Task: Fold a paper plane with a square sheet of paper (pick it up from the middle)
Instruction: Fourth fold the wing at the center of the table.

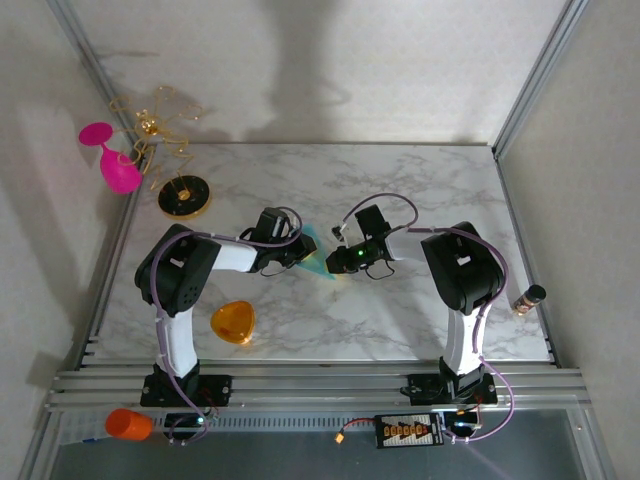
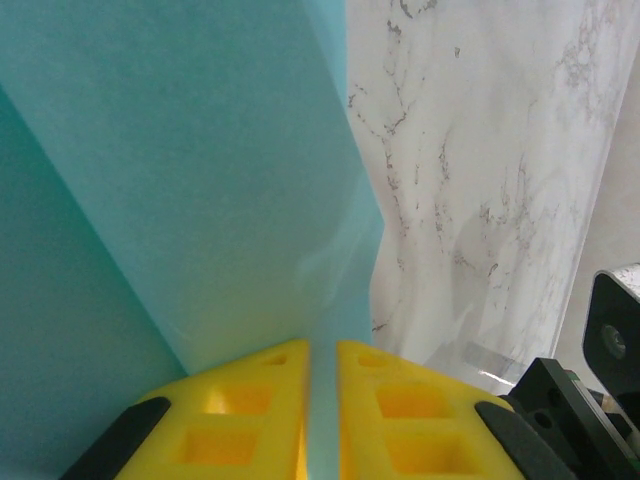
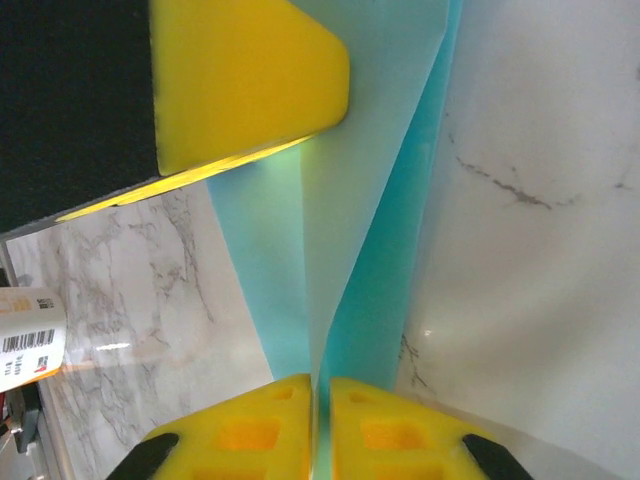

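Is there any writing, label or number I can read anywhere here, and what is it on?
No text reads clearly.
Barcode label on the small white-labelled bottle: digits too blurred to read.
Orange label on the black box by the near rail: print too small to read.

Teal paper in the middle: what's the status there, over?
Left gripper and right gripper both shut on the folded teal-cyan paper sheet. Sheet creased, spanning between them. Orange rounded-triangle piece lies apart, nothing obstructing.
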Motion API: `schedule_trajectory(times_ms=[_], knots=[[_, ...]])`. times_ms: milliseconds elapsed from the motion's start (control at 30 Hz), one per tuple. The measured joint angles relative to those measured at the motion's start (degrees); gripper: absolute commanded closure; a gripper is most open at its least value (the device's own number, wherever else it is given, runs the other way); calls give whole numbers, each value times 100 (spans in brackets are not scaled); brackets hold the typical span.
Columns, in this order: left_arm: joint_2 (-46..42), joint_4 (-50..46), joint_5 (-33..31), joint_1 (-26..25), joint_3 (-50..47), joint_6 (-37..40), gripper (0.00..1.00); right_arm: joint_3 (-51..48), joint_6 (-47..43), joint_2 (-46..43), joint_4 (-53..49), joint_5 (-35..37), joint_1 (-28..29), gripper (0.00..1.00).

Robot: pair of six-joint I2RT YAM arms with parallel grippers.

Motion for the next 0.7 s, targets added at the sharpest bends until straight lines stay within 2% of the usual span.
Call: schedule_trajectory(times_ms=[200,433,700], knots=[[0,-122,-9,0,50,-2,85,-2,74,-101,-26,96,26,78],[4,-420,-52,0,177,-129,86,-79,225,-811,-42,433,-7,75],[26,-566,-61,0,258,-214,86,-118,319,-986,107,297,26,88]])
